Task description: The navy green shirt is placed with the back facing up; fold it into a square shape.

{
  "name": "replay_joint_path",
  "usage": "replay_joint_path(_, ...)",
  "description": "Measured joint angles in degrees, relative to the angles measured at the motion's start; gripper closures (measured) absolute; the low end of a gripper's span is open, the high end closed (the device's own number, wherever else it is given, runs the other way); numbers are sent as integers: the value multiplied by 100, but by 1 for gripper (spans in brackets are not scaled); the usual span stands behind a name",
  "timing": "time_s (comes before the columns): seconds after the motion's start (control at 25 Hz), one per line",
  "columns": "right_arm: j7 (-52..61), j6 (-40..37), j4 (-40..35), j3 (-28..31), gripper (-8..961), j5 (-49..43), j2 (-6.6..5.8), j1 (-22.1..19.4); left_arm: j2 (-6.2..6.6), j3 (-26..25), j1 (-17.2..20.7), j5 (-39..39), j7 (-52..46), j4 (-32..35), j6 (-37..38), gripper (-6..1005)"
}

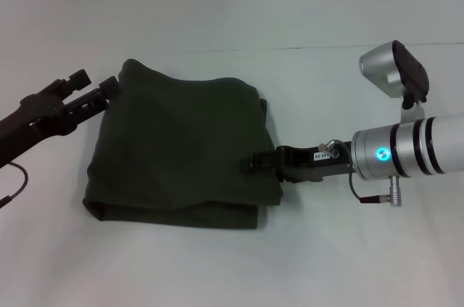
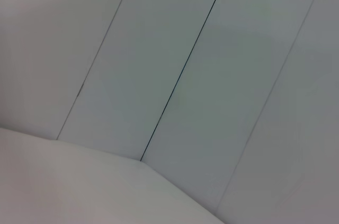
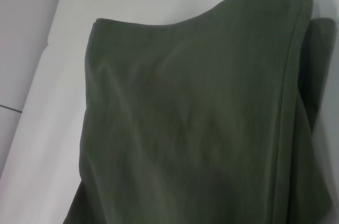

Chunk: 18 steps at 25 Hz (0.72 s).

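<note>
The shirt (image 1: 181,147) lies folded into a rough square in the middle of the white table (image 1: 362,263), its slightly longer side running left to right. The right gripper (image 1: 250,164) sits over its right edge, nearer than the other, though whether it pinches cloth I cannot tell. The left gripper (image 1: 98,83) hangs open and empty at the far left corner; nothing else stands in the way.

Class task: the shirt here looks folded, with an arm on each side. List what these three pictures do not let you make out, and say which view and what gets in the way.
- Underside and inner layers of the navy green shirt: head view, covered by its own top layer.
- Shirt's near end: right wrist view, cut off by the picture edge.
- Right gripper finger state: head view, dark against the cloth.
- Left gripper and shirt: left wrist view shows only panels and a bit of white table.
</note>
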Motion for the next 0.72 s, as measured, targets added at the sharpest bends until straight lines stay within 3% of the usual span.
replay_joint_path(0.72,-43,333,163,19,89,39,54,61,-25,-69,-20,-34,11,-32,-144,90)
